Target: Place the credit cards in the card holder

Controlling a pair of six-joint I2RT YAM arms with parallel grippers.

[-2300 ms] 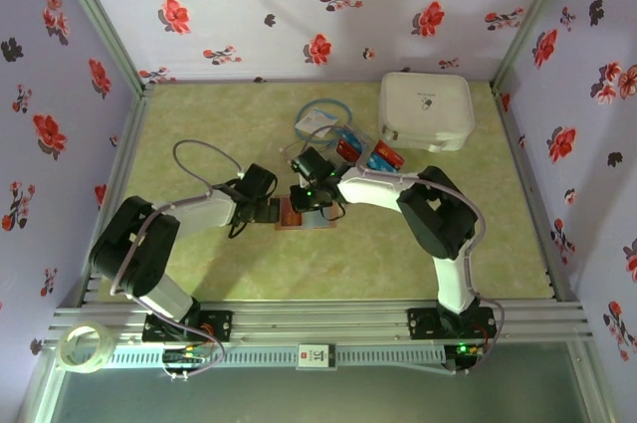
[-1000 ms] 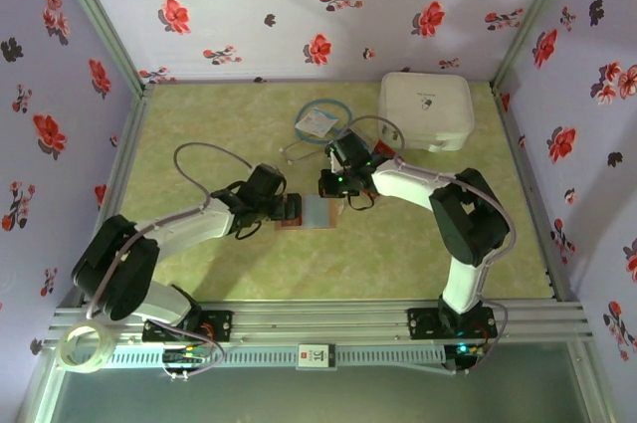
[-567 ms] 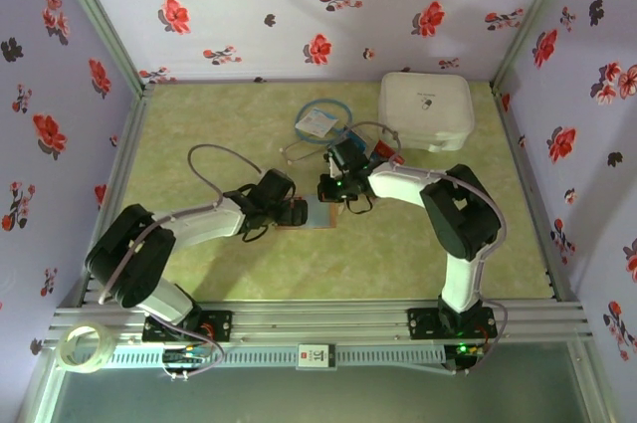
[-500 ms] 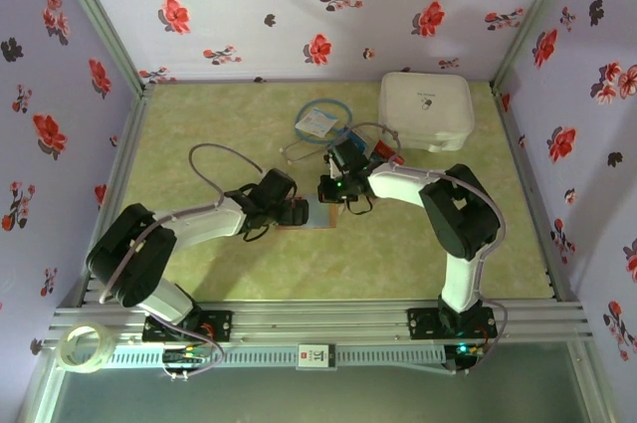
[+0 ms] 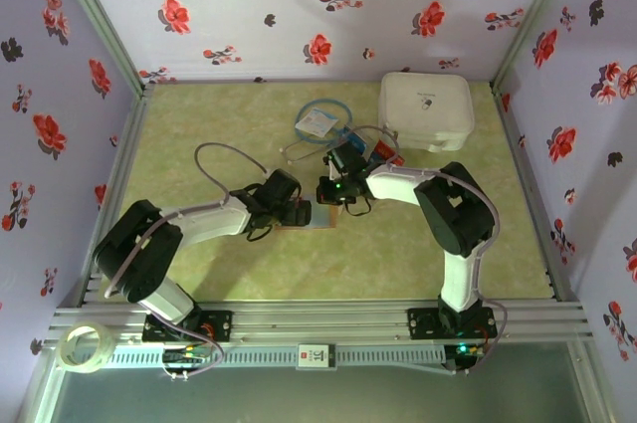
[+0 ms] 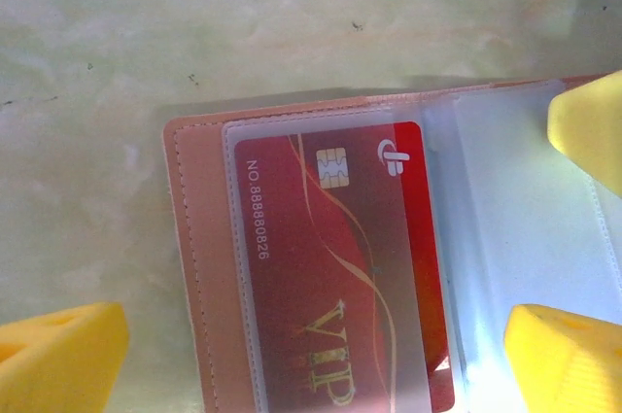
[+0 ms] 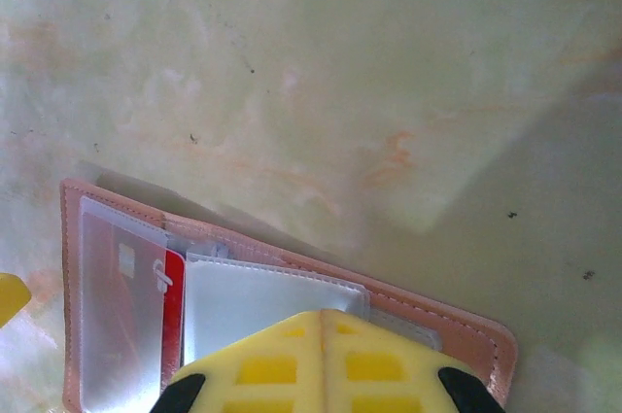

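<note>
Spanning the frame-cropped card holder [image 6: 194, 267], left hand [image 6: 311, 360] spread wide; right hand [image 7: 323, 335] closed.

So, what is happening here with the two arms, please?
Two robot arms work over an open card holder lying on the table. A red VIP card already sits in one clear sleeve. The left end effector is open above the holder. The right end effector is shut over the neighbouring empty sleeve. More cards wait near the white case.
</note>
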